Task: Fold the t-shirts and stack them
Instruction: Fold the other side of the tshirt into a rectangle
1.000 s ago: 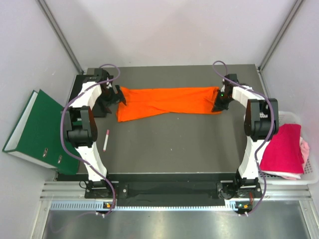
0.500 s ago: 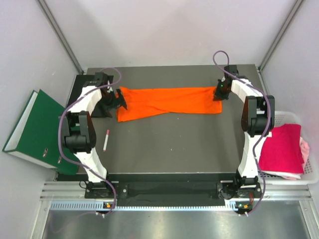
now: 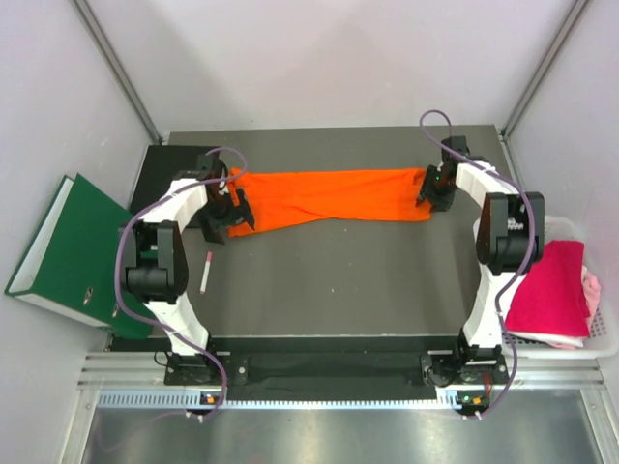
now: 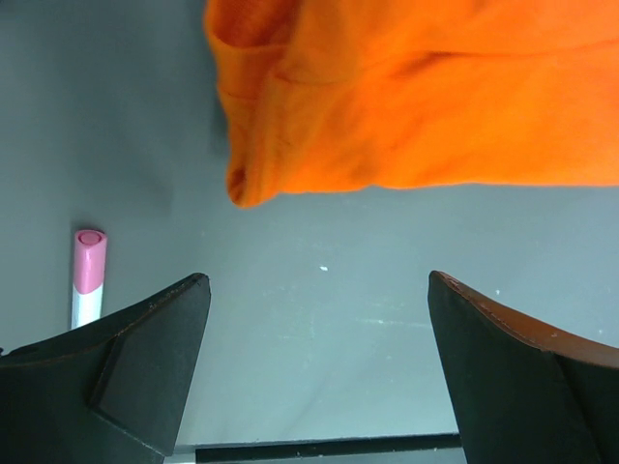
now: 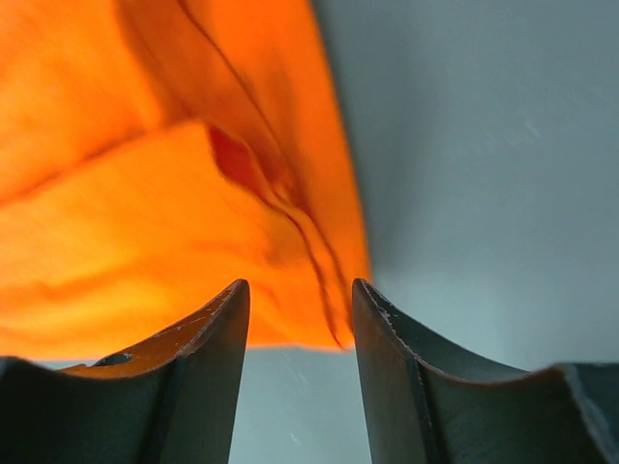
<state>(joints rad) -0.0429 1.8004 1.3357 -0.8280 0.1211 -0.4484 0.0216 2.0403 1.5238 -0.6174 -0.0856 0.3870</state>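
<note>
The magenta t-shirt (image 3: 551, 290) is lying atop the pale pink t-shirt (image 3: 591, 288) in the basket (image 3: 604, 333), near right. Farther back, the orange t-shirt (image 3: 329, 196) is stretching across the bench (image 3: 329, 280), the left gripper (image 4: 319, 290) hovering at one end, jaws gaping wide and empty, the right gripper (image 5: 300, 286) at the other, jaws narrowly parted.

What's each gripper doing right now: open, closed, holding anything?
Left gripper: wide open, empty, beside the orange shirt.
Right gripper: partly open, holding nothing; the shirt's other end lies past its tips.
</note>
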